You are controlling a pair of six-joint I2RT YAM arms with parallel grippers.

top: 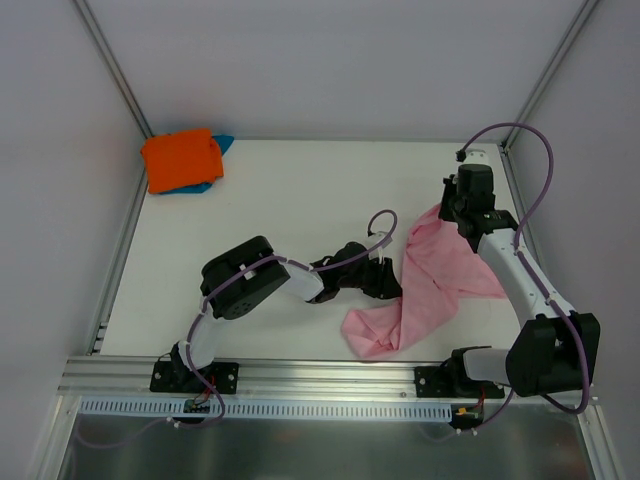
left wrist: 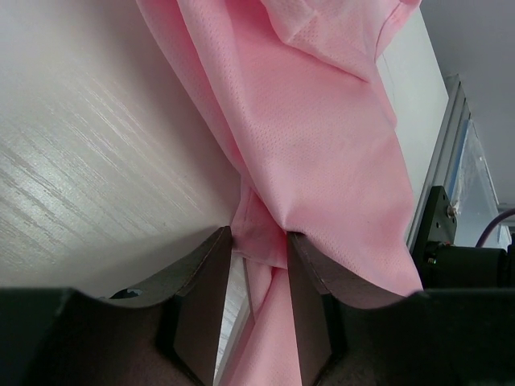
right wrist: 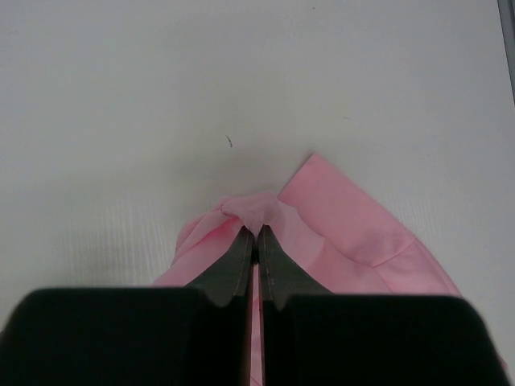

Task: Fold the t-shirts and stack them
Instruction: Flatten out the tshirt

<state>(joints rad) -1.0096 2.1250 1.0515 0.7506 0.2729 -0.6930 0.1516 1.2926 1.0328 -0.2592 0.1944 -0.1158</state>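
Front rail: an aluminium rail (top: 300,375) runs along the near edge of the white table (top: 300,200), with both arm bases bolted to it.
Shirt, near end: the light pink t-shirt (top: 430,270) has its lower end bunched on the table just beyond the rail, right of centre.
Shirt, run: from that bunch it stretches as a long gathered strip, away and to the right, as far as the right arm's fingertips.
Left gripper: the left gripper (left wrist: 259,241) reaches in from the left and meets the strip about midway along, at its left edge.
Left gripper, state: its jaws stand partly apart, and a gathered fold of pink cloth fills the gap and touches both inner faces. Whether they squeeze the fold or only flank it cannot be told.
Right gripper: the right gripper (right wrist: 256,235) is at the far end of the strip, raised well above the table.
Right gripper, state: clenched, with a small knot of pink cloth pinched at its tips.
Far left corner: the orange t-shirt (top: 180,160) lies folded on top of the teal-blue t-shirt (top: 224,144), which shows only at its edges, well apart from both grippers.
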